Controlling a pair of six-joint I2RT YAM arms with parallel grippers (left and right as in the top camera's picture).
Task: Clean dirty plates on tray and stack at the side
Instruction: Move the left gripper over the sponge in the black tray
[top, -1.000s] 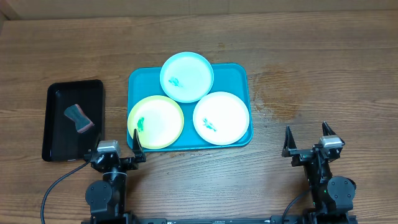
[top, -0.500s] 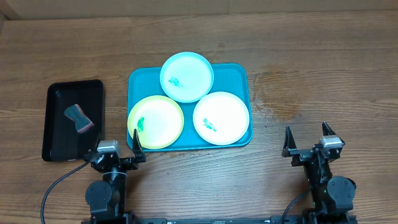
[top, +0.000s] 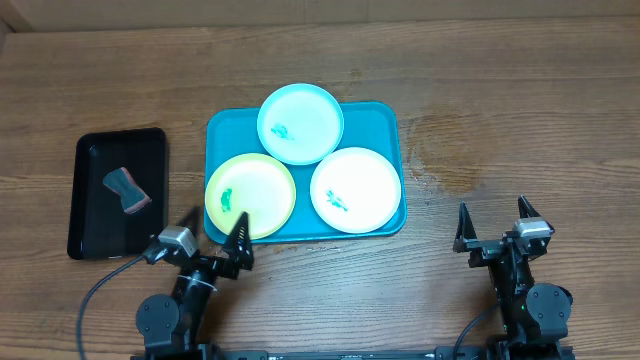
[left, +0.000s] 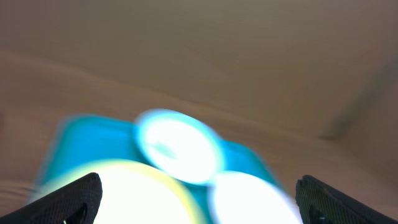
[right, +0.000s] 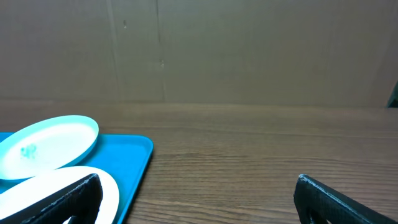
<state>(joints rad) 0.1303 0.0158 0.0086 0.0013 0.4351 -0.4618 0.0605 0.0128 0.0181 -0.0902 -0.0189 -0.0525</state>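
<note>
The teal tray (top: 380, 120) lies mid-table with three plates on it. The light blue plate (top: 300, 122) sits at the back, the yellow-green plate (top: 251, 195) at front left, the white plate (top: 356, 189) at front right; each has a small green-blue smear. My left gripper (top: 212, 233) is open and empty, just in front of the yellow-green plate. Its wrist view is blurred and shows the tray (left: 93, 134) and the plates (left: 177, 146) between its fingers (left: 199, 199). My right gripper (top: 494, 222) is open and empty over bare table right of the tray (right: 134, 155).
A narrow black tray (top: 95, 235) at the left holds a small grey-and-pink sponge (top: 127, 189). A brown wall backs the table (right: 249, 50). Bare wood lies right of the teal tray.
My left gripper has lifted and swung right, its fingers now reaching the front edge of the yellow-green plate. The right arm and the plates have not moved.
</note>
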